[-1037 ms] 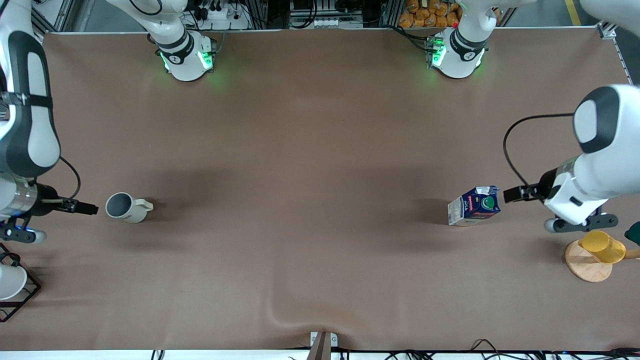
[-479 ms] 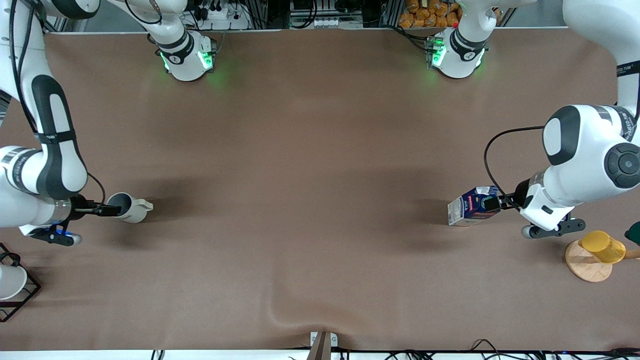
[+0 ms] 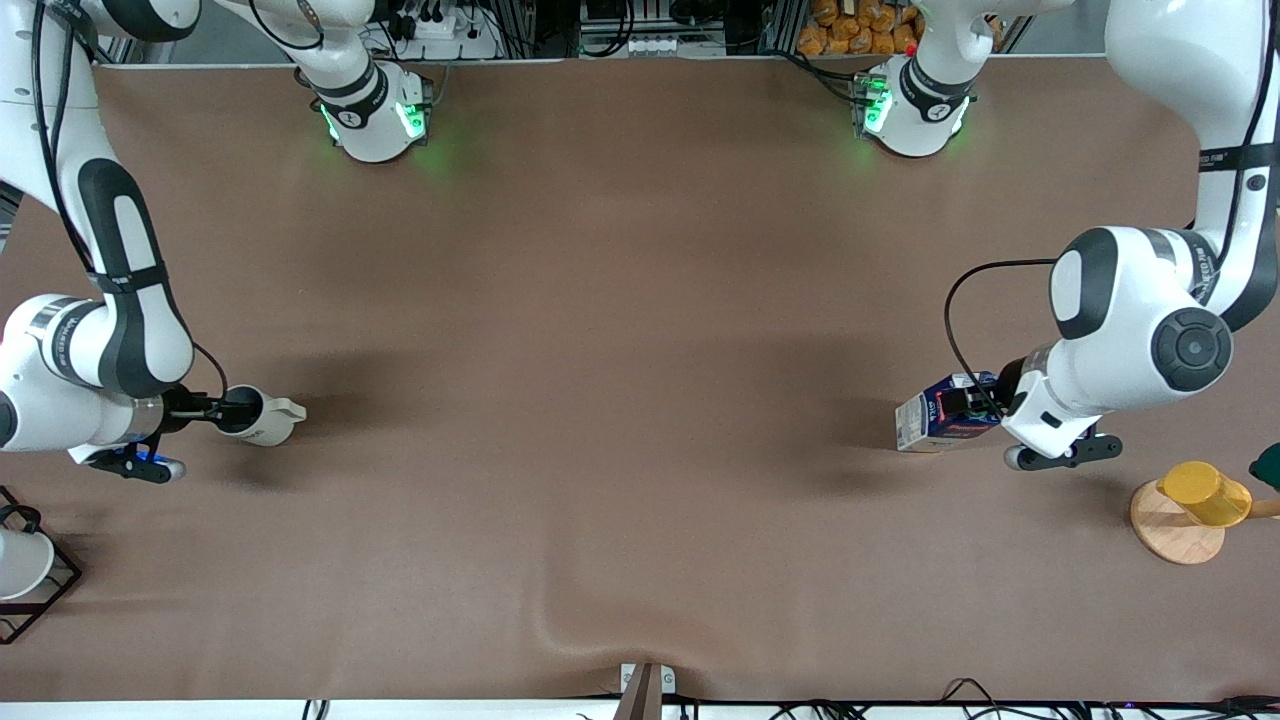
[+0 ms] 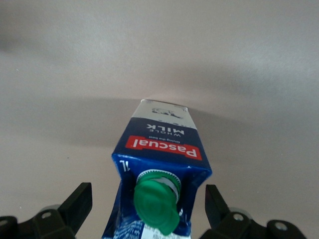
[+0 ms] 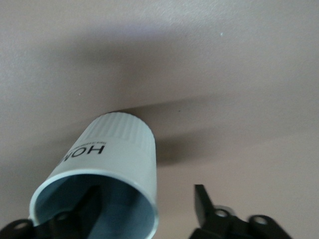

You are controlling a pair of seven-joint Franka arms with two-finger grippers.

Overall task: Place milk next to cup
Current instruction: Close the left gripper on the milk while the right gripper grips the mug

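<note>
The milk (image 3: 935, 420) is a dark-blue carton with a green cap, on the table toward the left arm's end. My left gripper (image 3: 972, 405) is at its capped end. In the left wrist view the milk (image 4: 162, 149) sits between the spread fingers of the left gripper (image 4: 147, 194), with a gap on each side. The off-white cup (image 3: 265, 420) stands toward the right arm's end. My right gripper (image 3: 222, 408) is at its rim. In the right wrist view the right gripper (image 5: 148, 194) straddles the wall of the cup (image 5: 117, 149): one finger inside, the other outside and clear of it.
A yellow cup (image 3: 1205, 492) hangs on a wooden stand (image 3: 1172, 535) near the milk, nearer the front camera. A white cup in a black wire rack (image 3: 25, 575) stands at the right arm's end. The brown cloth has a wrinkle (image 3: 590, 625) at the near edge.
Both arms have swung inward. The left gripper has come from beside the carton to around its capped end. The right gripper has reached the cup, and one finger has entered it.
</note>
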